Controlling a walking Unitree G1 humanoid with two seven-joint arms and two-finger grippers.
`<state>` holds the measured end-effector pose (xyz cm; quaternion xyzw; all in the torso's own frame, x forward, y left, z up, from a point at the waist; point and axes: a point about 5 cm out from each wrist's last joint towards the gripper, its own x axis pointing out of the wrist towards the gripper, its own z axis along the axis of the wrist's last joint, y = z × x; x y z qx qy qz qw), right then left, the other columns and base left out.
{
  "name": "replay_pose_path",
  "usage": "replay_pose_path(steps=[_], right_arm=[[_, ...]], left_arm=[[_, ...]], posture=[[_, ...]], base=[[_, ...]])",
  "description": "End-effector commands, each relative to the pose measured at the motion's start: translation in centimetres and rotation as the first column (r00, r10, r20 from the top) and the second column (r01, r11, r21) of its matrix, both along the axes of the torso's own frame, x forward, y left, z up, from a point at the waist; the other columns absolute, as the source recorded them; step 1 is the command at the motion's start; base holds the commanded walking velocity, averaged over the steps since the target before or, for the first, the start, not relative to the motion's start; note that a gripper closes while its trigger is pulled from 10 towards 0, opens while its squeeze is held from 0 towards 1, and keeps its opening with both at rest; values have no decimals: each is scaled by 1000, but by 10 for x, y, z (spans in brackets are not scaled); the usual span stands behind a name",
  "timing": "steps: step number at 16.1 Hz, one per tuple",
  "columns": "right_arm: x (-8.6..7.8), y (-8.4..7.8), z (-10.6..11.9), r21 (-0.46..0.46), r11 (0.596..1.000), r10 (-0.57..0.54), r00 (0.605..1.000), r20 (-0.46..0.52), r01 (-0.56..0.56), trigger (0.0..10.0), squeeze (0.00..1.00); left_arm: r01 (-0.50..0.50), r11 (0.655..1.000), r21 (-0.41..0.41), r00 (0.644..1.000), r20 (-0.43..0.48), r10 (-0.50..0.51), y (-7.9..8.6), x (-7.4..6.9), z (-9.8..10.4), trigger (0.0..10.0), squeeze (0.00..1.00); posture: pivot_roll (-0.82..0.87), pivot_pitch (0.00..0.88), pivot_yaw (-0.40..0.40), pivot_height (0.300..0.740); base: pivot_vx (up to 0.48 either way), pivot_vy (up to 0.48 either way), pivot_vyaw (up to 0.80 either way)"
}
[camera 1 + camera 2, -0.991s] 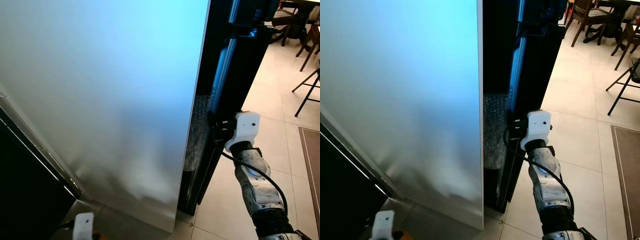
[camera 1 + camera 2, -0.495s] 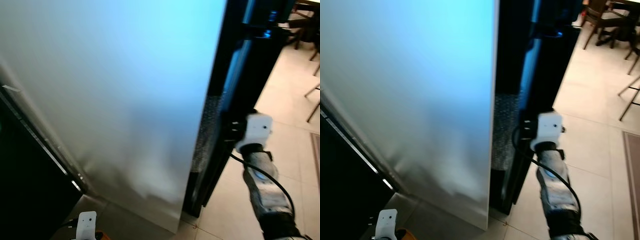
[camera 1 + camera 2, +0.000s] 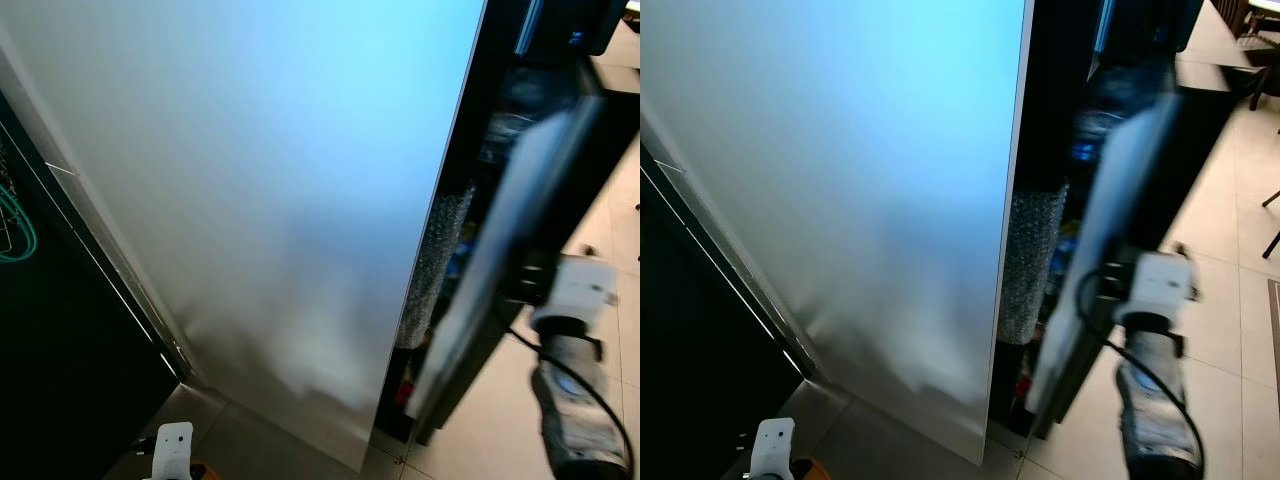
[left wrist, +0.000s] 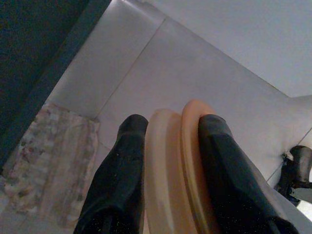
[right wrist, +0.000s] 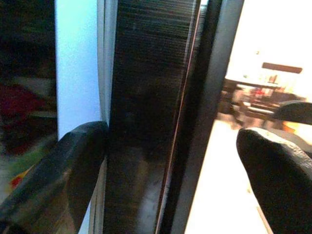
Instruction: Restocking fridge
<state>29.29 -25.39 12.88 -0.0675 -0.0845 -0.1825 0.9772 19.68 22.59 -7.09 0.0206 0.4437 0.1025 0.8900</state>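
A household robot stood at the fridge door (image 3: 1110,240), a tall dark panel on the right of the scene, swung partly out from the cabinet beside a broad pale door (image 3: 260,190) that caught blue light. The right pincer (image 5: 170,161) straddled the dark door's free edge, its fingers (image 5: 58,175) spread wide, one resting against the inner face and the other well clear on the room side; it was hooked around the edge rather than clamped on it. Through the gap, blurred colourful items (image 3: 1070,245) sat on shelves inside, too indistinct to name, next to a strip of bubble wrap (image 3: 1028,255).

Low on the left, the left pincer (image 4: 170,161) was closed on a stack of two flat peach-coloured discs (image 4: 173,165), held edge-on above the grey floor tiles (image 4: 146,63), well away from the fridge opening.

The door looked rigid and heavy, likely to resist at its seal and then swing freely, so a hold on the outer edge far from the hinge seemed best. The discs appeared light, stiff and smooth, perhaps slippery; a pinch across their faces, as here, seemed the surest hold.
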Motion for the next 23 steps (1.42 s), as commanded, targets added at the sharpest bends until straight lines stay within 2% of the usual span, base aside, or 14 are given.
replay_pose_path(steps=[1, 4, 7, 8, 9, 11, 13, 15, 16, 19, 20, 21, 22, 23], right_arm=[[-17, -32, -20, 56, 985, -160, 984, -80, 165, 10000, 0], [-43, -51, -59, 88, 951, -272, 938, -213, 295, 10000, 0], [-61, -51, -102, 143, 941, -232, 892, -388, 307, 10000, 0], [-63, -49, -108, 152, 942, -213, 884, -416, 298, 10000, 0], [-73, -37, -136, 226, 943, -94, 846, -524, 245, 10000, 0], [-90, -15, -170, 288, 939, 55, 746, -663, 186, 10000, 0], [-112, 14, -197, 326, 940, 202, 603, -771, 101, 10000, 0], [-125, 29, -209, 327, 945, 268, 511, -817, 27, 10000, 0], [-131, 33, -213, 337, 941, 275, 491, -827, 41, 10000, 0], [-141, 54, -221, 365, 928, 360, 418, -834, -72, 10000, 0], [-144, 55, -222, 367, 926, 369, 408, -835, -85, 10000, 0], [-152, 60, -226, 354, 925, 380, 355, -854, -138, 10000, 0], [-154, 60, -227, 356, 924, 383, 350, -855, -142, 10000, 0], [-153, 59, -227, 367, 924, 381, 367, -848, -112, 10000, 0]], left_arm=[[11, 1000, 11, 1000, -16, -11, 1, 0, 0, 10000, 0], [11, 1000, 8, 1000, -15, -11, 1, 0, 0, 10000, 0], [13, 1000, 5, 1000, -18, -13, 1, 0, 0, 10000, 0], [12, 1000, 5, 1000, -18, -12, 1, 0, 0, 10000, 0], [8, 1000, -3, 1000, -20, -8, 0, 0, 0, 10000, 0], [9, 1000, -13, 1000, -21, -9, 0, 1, 0, 10000, 0], [12, 1000, -24, 1000, -22, -12, -1, 2, 0, 10000, 0], [44, 999, -23, 999, -24, -44, -2, 3, 0, 10000, 0], [55, 998, -21, 998, -26, -56, -3, 3, 0, 10000, 0], [52, 998, -28, 998, -26, -53, -3, 3, 0, 10000, 0], [62, 998, -28, 998, -28, -62, -4, 3, 0, 10000, 0], [83, 996, -31, 996, -30, -84, -6, 3, 0, 10000, 0], [94, 995, -30, 995, -29, -94, -7, 4, 0, 10000, 0], [102, 994, -26, 994, -28, -103, -8, 5, 0, 10000, 0]], posture=[[-67, 11, 35, 740], [-66, 11, 34, 740], [-69, 14, 35, 740], [-69, 14, 35, 740], [-73, 16, 38, 740], [-79, 16, 40, 740], [-71, 11, 38, 740], [-83, 13, 56, 740], [-73, 8, 62, 740], [-84, 0, 57, 740], [-84, 0, 57, 740], [-83, 0, 56, 740], [-73, 0, 50, 740], [-72, 0, 49, 740]], base=[[0, 0, 0], [0, 0, 0], [0, 0, 0], [0, 0, 0], [0, 0, 0], [0, 0, 0], [0, 0, 0], [0, 0, 0], [0, 0, 0], [0, 0, 0], [0, 0, 0], [0, 0, 0], [0, 0, 0], [0, 0, 0]])
